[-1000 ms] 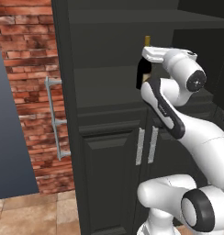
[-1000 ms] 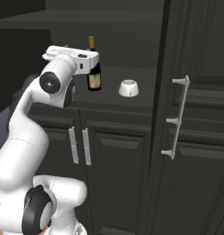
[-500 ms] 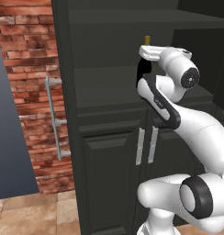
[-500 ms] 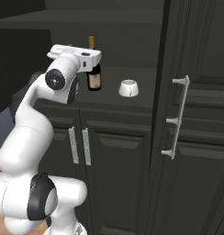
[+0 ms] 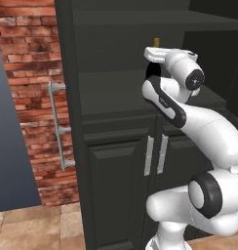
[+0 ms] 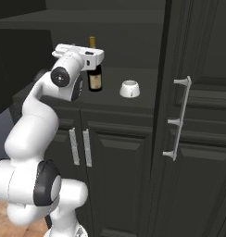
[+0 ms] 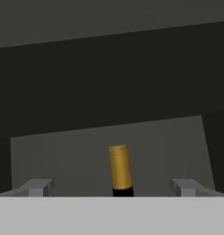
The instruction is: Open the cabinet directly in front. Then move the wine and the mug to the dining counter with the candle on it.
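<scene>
The right base view shows the wine (image 6: 95,76) and the mug (image 6: 129,89) side by side on the open cabinet (image 6: 133,139) shelf, a clear gap between them, the mug to the bottle's right. In the left base view the arm hides most of the bottle, so just its gold cap (image 5: 156,42) pokes up above the hand, and the mug is hidden. The hand view looks along the gripper (image 7: 112,187) at the gold-capped neck (image 7: 120,167), which stands upright midway between the two fingertips (image 7: 38,187). The jaws are spread wide, well clear of the neck on both sides, and hold nothing.

The cabinet is black, its upper doors swung open; the right door with a long silver bar handle (image 6: 177,118) shows in the right view, the left door's handle (image 5: 57,124) in the left. Below the shelf are two closed lower doors with short silver handles (image 6: 80,147). A red brick wall (image 5: 28,97) stands to the left, above a tan tiled floor (image 5: 38,229).

The wine is near-black glass with a pale yellowish label; the mug is small and white.
</scene>
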